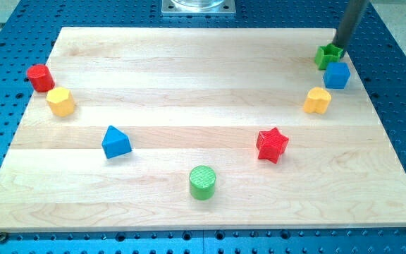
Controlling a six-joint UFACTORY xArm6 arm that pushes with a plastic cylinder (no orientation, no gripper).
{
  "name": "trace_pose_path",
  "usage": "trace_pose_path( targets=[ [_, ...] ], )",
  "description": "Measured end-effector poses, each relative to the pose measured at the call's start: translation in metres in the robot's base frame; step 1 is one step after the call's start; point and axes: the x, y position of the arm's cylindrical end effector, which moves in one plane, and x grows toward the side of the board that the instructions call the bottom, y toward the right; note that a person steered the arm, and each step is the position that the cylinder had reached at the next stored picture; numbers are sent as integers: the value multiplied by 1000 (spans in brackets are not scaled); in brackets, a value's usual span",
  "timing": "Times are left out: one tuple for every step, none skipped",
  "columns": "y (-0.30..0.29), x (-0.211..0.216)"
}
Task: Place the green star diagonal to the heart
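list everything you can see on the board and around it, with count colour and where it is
green star: 1, green, the view's top right, partly in front of the rod
blue block: 1, blue, just below the green star, shape unclear
yellow heart: 1, yellow, right side, below the blue block
red star: 1, red, right of centre, lower half
green cylinder: 1, green, bottom centre
blue triangular block: 1, blue, left of centre
yellow hexagonal block: 1, yellow, left edge
red cylinder: 1, red, upper left, above the yellow hexagonal block
wooden board: 1, light wood, fills the view
blue perforated table: 1, blue, around the board
my tip: 1, dark rod, down beside the green star, at its back right side
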Motion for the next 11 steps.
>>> trace_pose_path(
  targets=[
    [-3, -22],
    [-1, -37],
    [27, -25],
    [61, 31],
    [16, 34],
    [-42, 34],
    [-31, 39],
    [-39, 37],
    [-79, 24],
    [-65, 30],
    [-121, 30]
  ],
)
